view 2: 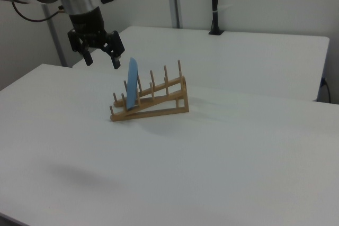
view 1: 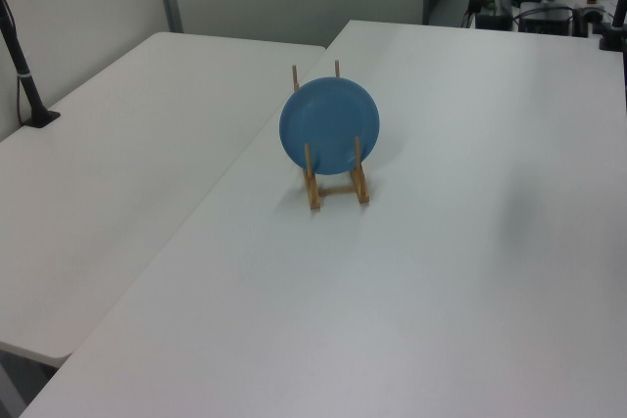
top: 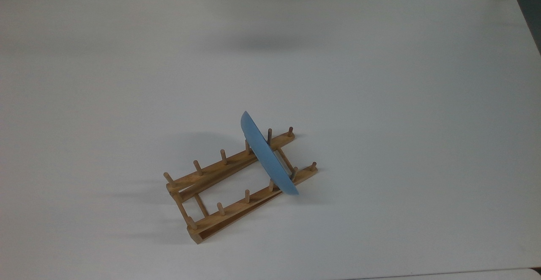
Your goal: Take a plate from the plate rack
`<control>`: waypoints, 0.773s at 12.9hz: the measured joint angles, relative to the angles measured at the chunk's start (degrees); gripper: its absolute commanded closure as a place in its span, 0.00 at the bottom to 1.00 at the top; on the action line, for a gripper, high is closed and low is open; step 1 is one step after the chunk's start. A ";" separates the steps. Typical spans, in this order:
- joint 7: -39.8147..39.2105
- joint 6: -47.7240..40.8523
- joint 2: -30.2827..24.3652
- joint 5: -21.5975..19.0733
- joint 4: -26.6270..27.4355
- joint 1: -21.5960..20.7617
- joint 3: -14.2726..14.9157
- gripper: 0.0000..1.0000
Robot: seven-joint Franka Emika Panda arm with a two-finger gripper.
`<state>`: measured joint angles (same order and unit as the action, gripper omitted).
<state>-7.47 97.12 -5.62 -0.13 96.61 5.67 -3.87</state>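
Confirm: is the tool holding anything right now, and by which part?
Nothing held. The tool hangs open above the table, apart from the plate, which stands on edge in the plate rack.

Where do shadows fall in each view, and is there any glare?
Top view: soft shadow left of the rack, a faint patch higher up. Left view: plate evenly lit, no glare. Right view: gripper open, dim shadow on the table at lower left.

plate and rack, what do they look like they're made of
The plate: smooth light-blue surface with a soft sheen and even colour, so probably plastic or glazed ceramic; the look leaves it open. The plate rack: light-brown wood, seemingly unpainted, judging by its warm tan rails and round dowel-like pegs.
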 measured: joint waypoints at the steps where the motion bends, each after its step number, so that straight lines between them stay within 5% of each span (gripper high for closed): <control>1: 0.03 0.00 0.00 -0.01 0.03 0.00 -0.01 0.00; 10: 1.23 0.00 0.00 -1.39 0.05 -0.01 -0.23 0.00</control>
<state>-6.23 97.12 -5.62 -1.53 96.66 5.66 -4.10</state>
